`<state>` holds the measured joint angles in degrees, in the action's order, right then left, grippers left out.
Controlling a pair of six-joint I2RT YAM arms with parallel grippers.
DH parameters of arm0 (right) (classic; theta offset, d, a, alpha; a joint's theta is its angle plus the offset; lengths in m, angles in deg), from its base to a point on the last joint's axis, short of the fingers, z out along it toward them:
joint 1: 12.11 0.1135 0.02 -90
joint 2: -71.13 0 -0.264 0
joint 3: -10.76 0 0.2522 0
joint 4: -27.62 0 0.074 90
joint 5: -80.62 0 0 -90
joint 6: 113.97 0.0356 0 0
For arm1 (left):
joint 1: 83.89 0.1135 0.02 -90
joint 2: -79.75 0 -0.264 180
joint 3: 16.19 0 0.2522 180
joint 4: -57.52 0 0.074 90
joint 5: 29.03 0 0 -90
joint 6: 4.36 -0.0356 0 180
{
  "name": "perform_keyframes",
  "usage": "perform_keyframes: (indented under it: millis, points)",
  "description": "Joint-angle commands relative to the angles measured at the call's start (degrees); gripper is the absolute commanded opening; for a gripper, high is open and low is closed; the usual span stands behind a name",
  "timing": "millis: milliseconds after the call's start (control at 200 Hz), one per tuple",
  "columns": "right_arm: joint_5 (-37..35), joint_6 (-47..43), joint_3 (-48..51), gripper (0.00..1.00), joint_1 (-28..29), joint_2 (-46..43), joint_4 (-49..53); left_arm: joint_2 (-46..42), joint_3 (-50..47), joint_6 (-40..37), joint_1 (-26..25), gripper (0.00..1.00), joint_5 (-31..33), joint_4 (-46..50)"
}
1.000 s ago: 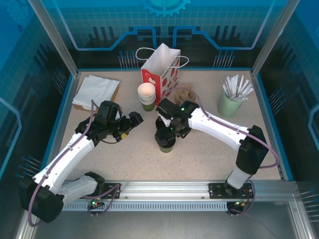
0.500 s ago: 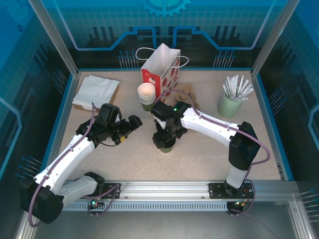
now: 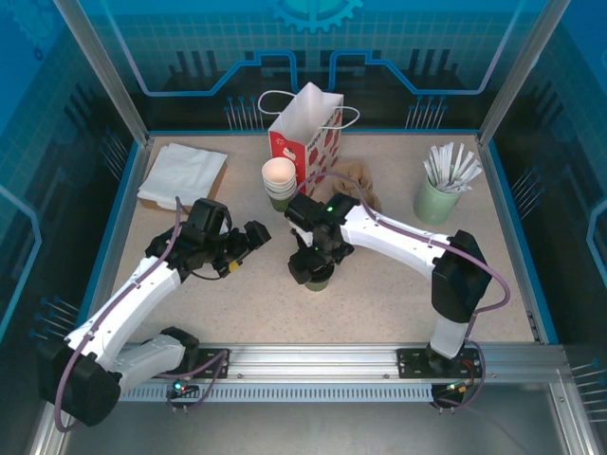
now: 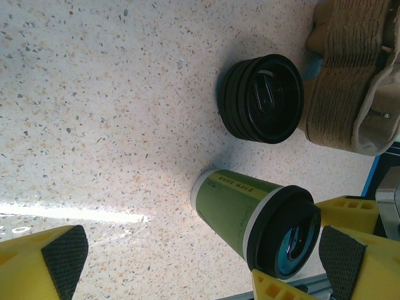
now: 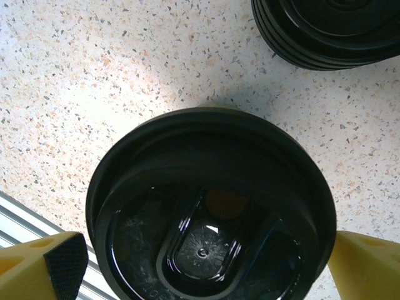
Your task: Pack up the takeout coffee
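The takeout coffee (image 3: 318, 282) is a dark green paper cup with a black lid (image 5: 209, 212), standing upright mid-table. My right gripper (image 3: 309, 263) hangs straight over it. Its yellow fingers (image 5: 44, 262) stand open on either side of the lid, close to its rim. The left wrist view shows the cup (image 4: 247, 209) from the side, with the right gripper's yellow fingertips (image 4: 347, 209) flanking its lid. My left gripper (image 3: 252, 237) is open to the cup's left, pointing at it with nothing between the pads (image 4: 62, 256). The red-and-white gift bag (image 3: 305, 142) stands open at the back.
A stack of black lids (image 4: 262, 99) lies just behind the cup, next to brown pulp carriers (image 4: 350, 75). Stacked white-lined cups (image 3: 279, 180) stand by the bag. A pale green tumbler of wrapped sticks (image 3: 436, 199) is at the right, napkins (image 3: 180, 175) at the back left.
The right arm has shifted a little left and settled lower over the cup. The left gripper has sunk slightly. The cup has not moved, and both grippers stay open.
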<state>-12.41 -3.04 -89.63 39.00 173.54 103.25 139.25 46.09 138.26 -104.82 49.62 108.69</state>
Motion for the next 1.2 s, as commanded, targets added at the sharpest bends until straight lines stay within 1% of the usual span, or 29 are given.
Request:
perform_keyframes:
  millis: [0,280,425,640,775,860,966,1096,1196]
  points:
    - [0.0,-0.8,-1.4,1.00,1.0,2.0,0.2,-0.8,-0.9,0.6,0.5,0.99,0.5,0.2]
    - [-0.5,-1.3,-2.0,1.00,1.2,3.8,0.2,-0.9,-1.0,0.5,0.5,0.99,0.5,0.5]
    - [-0.4,-1.4,-1.6,0.90,1.1,3.2,0.2,-0.8,-1.0,0.3,0.5,0.99,0.7,0.5]
    - [-0.7,-0.9,-0.1,0.87,0.8,0.9,1.5,-0.6,-0.8,0.0,0.5,0.99,0.9,0.8]
    - [-0.3,0.3,3.8,0.86,-1.4,-3.2,1.9,-0.2,-0.1,-0.6,0.5,0.99,1.0,1.2]
    - [-0.5,0.7,7.9,0.86,-4.0,-7.1,1.9,0.5,0.9,-1.2,0.5,0.99,1.3,1.6]
    - [0.0,0.3,13.4,0.86,-9.4,-12.0,1.8,1.1,2.0,-1.8,0.5,0.99,1.7,1.9]
    - [0.4,-1.7,17.8,0.86,-18.8,-17.7,1.9,1.5,3.1,-2.8,0.5,0.99,2.4,2.0]
    - [0.9,-4.5,19.2,0.86,-26.9,-19.8,1.7,1.9,3.6,-3.3,0.5,0.99,2.6,2.1]
